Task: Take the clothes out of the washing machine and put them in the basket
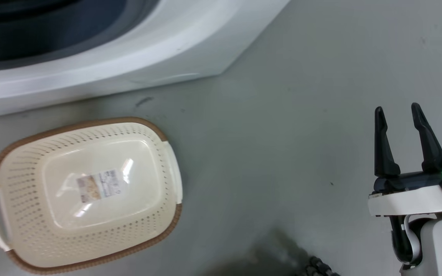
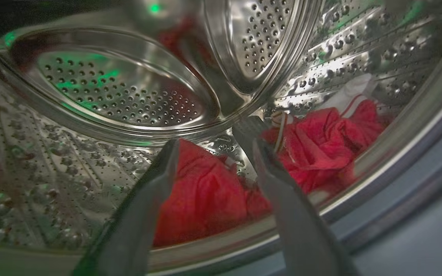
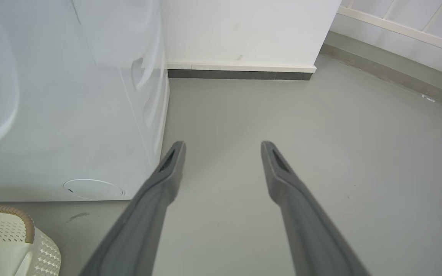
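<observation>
Reaching into the drum (image 2: 129, 92), the left gripper (image 2: 210, 136) held its jaws wide. The plain red garment (image 2: 202, 199) lay just beyond them, apparently lined up for a grab, and the jersey (image 2: 320, 142) lay farther right. The basket (image 1: 21, 184) sat empty on the floor (image 1: 282, 134) before the washing machine (image 1: 129, 65), handy for dropping. The right gripper (image 1: 397, 111) hung wide open, idle.

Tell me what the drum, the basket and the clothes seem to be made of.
Drum: polished steel, it seems; mirror reflections, punched holes. Basket: glossy cream plastic, by the glare on its bottom and moulded perforations; brown rim looks woven, likely moulded too. Clothes: soft red fabric, crumpled into folds; fibre unclear.
</observation>
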Robot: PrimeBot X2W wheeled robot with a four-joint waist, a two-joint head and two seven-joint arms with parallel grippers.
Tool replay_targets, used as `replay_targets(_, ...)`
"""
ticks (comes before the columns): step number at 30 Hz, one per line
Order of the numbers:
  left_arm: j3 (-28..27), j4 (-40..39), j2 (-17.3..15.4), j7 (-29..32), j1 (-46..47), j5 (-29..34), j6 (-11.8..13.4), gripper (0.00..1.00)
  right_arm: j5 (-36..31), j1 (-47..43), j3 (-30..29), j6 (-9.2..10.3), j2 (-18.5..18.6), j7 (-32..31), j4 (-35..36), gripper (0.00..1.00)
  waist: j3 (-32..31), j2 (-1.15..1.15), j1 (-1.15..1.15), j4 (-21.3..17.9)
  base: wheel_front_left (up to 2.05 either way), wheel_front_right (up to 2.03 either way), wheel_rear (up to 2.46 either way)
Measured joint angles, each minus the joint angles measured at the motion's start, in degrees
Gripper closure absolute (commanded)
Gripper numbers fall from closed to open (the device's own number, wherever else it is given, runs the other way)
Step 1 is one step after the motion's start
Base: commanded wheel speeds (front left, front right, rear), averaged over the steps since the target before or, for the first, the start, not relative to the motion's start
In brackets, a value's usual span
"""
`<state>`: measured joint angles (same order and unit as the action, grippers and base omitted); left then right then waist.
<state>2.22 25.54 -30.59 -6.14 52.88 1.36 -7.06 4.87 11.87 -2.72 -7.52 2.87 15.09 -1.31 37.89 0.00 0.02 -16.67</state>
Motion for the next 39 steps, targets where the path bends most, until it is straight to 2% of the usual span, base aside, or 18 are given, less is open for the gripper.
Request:
replay_targets(9, 11.28, 10.99, -8.66, 20.06, 24.74, -2.66, -0.36, 0.00, 3.00, 0.95, 3.30, 0.01, 0.04, 0.01, 2.60, 0.00, 7.16, 0.00, -0.01, -4.78, 0.00, 0.00, 0.00)
replay_targets(14, 18.69, 15.84, -13.11, 28.94, 35.81, -4.76, -0.35, 0.00, 4.39, 1.04, 5.35, 0.00, 0.03, 0.01, 3.89, 0.00, 10.31, 0.00, -0.01, -7.19, 0.00, 0.00, 0.00)
replay_targets(23, 24.83, 23.05, -15.91, 40.05, 45.11, -6.41, -0.43, 0.00, 6.00, 1.05, 10.09, 0.00, 0.02, 0.01, 3.09, 0.00, 14.35, 0.00, -0.01, -10.14, 0.00, 0.00, 0.00)
replay_targets(32, 30.96, 24.74, -16.68, 46.63, 46.95, -13.69, -0.43, 0.00, 5.75, 0.65, 9.23, 0.00, 0.02, 0.01, 3.32, 0.00, 15.51, 0.00, -0.02, -9.93, 0.00, 0.00, 0.00)
replay_targets(34, 33.76, 24.14, -17.37, 48.37, 47.47, -16.86, -0.43, 0.00, 5.75, 0.64, 8.87, 0.00, 0.03, 0.00, 3.21, 0.00, 15.83, 0.00, -0.03, -9.83, 0.00, 0.00, 0.00)
replay_targets(35, 36.01, 23.23, -18.05, 48.77, 48.23, -18.98, -0.43, 1.00, 5.94, 0.66, 8.67, 0.00, 0.02, 0.00, 3.28, 0.00, 16.23, 0.00, -0.03, -9.68, 0.00, 0.00, 0.00)
replay_targets(39, 37.91, 22.28, -19.23, 46.99, 48.99, -20.19, -0.43, 1.00, 6.27, 0.96, 8.73, 0.00, 0.02, 0.00, 3.35, 0.00, 16.53, 0.00, -0.03, -9.69, 0.00, 0.00, 0.00)
